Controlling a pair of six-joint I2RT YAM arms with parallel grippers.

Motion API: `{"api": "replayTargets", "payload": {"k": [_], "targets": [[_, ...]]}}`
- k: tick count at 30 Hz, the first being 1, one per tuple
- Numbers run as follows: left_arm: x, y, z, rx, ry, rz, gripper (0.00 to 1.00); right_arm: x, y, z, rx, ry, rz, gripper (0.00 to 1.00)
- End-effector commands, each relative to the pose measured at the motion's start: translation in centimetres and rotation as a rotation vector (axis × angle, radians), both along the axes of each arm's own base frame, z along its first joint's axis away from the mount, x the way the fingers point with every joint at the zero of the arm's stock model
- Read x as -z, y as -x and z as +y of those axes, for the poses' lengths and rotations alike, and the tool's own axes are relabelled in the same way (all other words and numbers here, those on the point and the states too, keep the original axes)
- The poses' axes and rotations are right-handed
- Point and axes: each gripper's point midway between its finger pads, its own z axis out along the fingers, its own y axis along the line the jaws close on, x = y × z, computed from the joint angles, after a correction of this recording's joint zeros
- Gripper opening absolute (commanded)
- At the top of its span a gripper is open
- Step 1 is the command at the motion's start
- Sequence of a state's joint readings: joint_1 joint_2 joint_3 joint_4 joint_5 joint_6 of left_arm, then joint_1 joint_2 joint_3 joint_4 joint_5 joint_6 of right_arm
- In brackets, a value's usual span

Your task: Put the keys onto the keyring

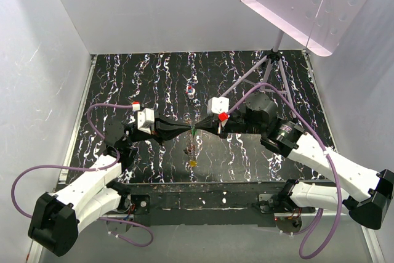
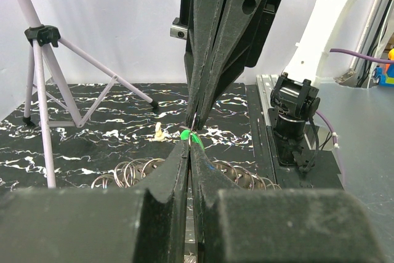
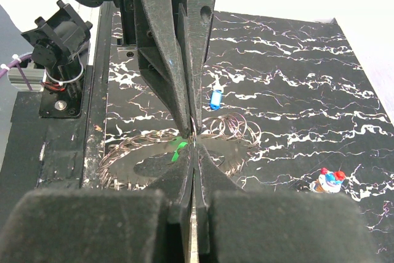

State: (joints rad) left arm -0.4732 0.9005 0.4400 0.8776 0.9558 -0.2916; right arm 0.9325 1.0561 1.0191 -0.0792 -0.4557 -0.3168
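1. I see the left gripper [image 2: 188, 147] and the right gripper [image 3: 192, 145] meeting tip to tip above the black white-veined table [image 3: 295, 90], each with its jaws pressed tight together.
2. The tiny green plastic-headed key [image 2: 194, 139] sits right where the tips meet; I cannot tell which gripper pinches it.
3. The flat grey metal keyring [image 3: 123, 159] with a looped rim lies directly beneath them.
4. The tiny blue-headed key [image 3: 215, 100] lies on the table just beyond the keyring.

I log the right tool [image 3: 193, 147] as matt, grainy black plastic; keyring [image 3: 231, 129] thin shiny metal; green key [image 3: 179, 149] and blue key [image 3: 215, 99], 2 glossy plastic heads; tabletop [image 3: 295, 78] smooth, marbled.
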Motion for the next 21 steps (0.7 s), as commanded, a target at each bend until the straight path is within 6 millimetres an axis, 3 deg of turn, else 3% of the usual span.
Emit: {"api": "replayTargets", "payload": {"k": [1, 21], "targets": [[-1.28, 0.63, 0.12, 0.014, 0.029, -0.058, 0.0, -1.24, 0.2, 0.44, -0.016, -0.04, -0.018, 0.01], [-1.34, 0.94, 0.0, 0.041, 0.034, -0.052, 0.0, -1.19, 0.67, 0.73, -0.046, -0.044, -0.001, 0.01]]}}
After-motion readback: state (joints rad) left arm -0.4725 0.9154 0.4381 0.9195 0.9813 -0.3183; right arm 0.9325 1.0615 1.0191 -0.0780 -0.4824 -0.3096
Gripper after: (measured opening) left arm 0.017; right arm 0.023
